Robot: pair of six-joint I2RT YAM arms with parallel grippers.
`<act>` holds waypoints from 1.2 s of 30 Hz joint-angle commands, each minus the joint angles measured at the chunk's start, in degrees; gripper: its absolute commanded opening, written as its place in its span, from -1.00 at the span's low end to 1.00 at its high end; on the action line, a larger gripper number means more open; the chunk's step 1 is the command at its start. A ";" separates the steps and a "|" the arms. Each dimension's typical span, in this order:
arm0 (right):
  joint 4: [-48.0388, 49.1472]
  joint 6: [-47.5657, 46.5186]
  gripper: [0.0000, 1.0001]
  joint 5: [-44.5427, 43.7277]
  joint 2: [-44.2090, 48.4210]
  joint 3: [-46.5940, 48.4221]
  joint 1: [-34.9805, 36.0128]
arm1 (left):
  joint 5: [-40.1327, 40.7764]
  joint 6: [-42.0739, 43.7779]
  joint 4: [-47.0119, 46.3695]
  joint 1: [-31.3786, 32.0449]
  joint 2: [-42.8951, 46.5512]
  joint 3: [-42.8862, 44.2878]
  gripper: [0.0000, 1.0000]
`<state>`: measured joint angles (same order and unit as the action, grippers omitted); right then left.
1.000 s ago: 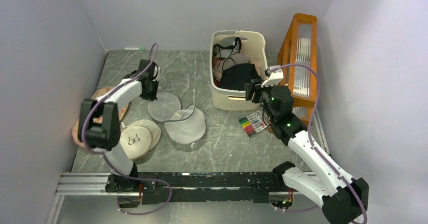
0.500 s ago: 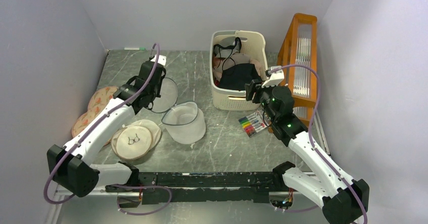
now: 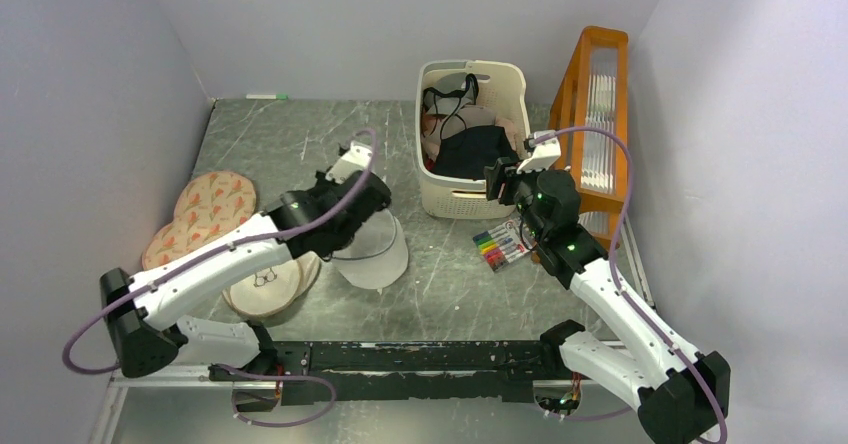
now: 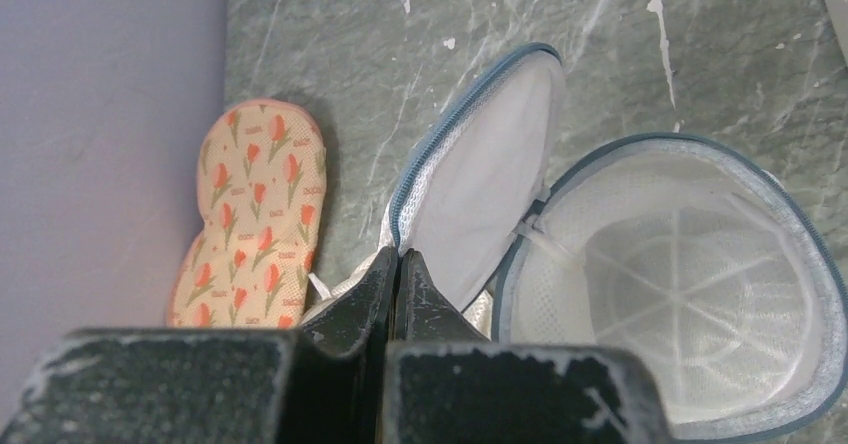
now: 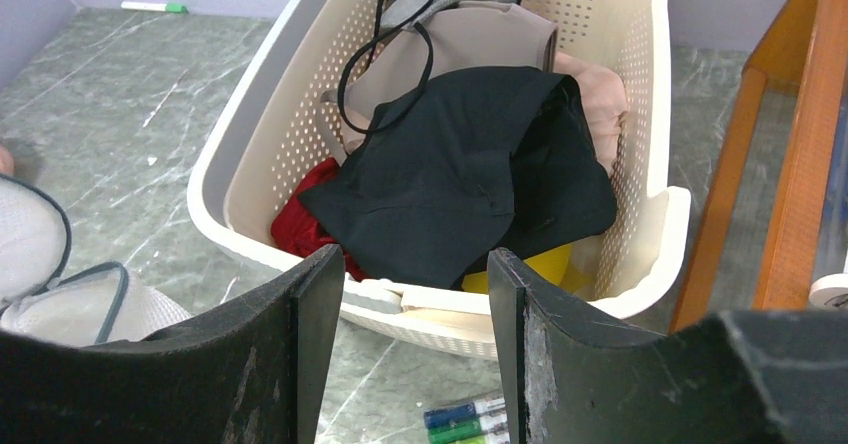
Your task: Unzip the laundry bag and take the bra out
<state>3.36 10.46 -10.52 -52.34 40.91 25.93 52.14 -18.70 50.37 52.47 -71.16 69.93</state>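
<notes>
Left end effector (image 4: 398, 259), fingers squeezed together, sits at the flap (image 4: 490, 164) of the open, empty-looking laundry bag (image 4: 640, 224), while the black bra (image 5: 470, 174) lies in the basket (image 5: 660, 234) straight ahead of the right end effector (image 5: 412, 259), fingers apart, which is nearer.
</notes>
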 commanded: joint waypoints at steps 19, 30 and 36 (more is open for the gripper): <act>1.61 3.45 0.09 8.51 6.84 -2.35 -0.14 | -9.08 -10.02 -1.74 21.80 -20.92 3.32 -0.84; -4.33 4.50 0.08 6.81 13.04 -2.66 -0.09 | -16.24 -5.89 -14.77 20.51 -20.89 -3.29 -0.52; -6.26 6.19 0.08 8.11 13.96 -1.35 -0.14 | -29.79 -2.24 -24.21 16.79 -12.73 -9.25 0.30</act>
<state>-1.37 14.85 -3.42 -39.62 38.35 25.93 35.29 -24.08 36.14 72.69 -91.29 64.20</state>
